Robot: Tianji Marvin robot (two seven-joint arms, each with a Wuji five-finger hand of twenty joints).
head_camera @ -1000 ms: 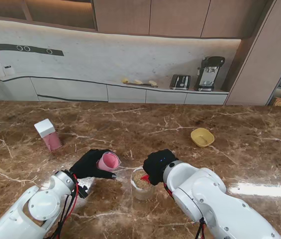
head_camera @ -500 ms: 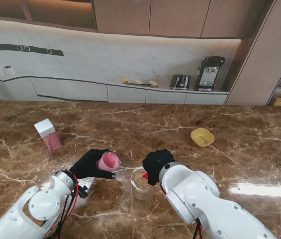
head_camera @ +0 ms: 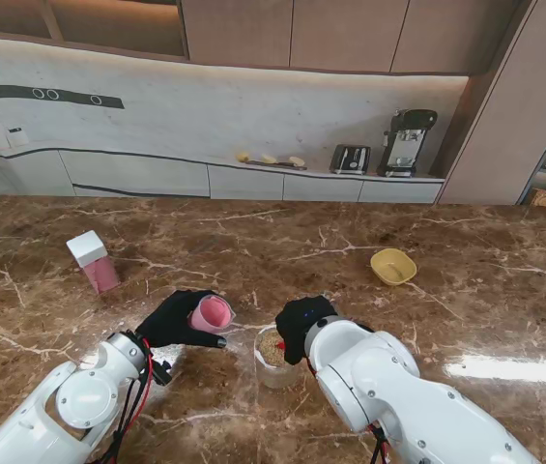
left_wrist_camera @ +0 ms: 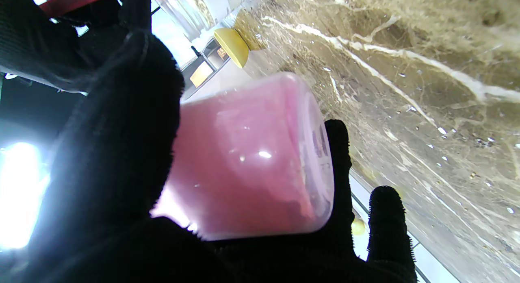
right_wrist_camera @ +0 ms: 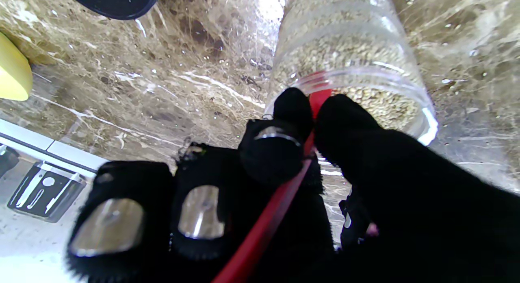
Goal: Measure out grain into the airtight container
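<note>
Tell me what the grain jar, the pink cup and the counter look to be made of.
Grain jar: clear, glossy plastic or glass; the grain shows through its ribbed wall. I cannot tell which.
Pink cup: translucent plastic, smooth and slightly glossy; light glows through it and a highlight sits on its side.
Counter: brown polished stone, probably marble, with pale veins and reflections.

Left hand (head_camera: 171, 320) and right hand (head_camera: 295, 324) both curled closed, gripping.

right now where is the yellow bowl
In the stand view the yellow bowl sits alone on the marble table, on my right side, farther from me than the grain jar and the right hand.
</note>
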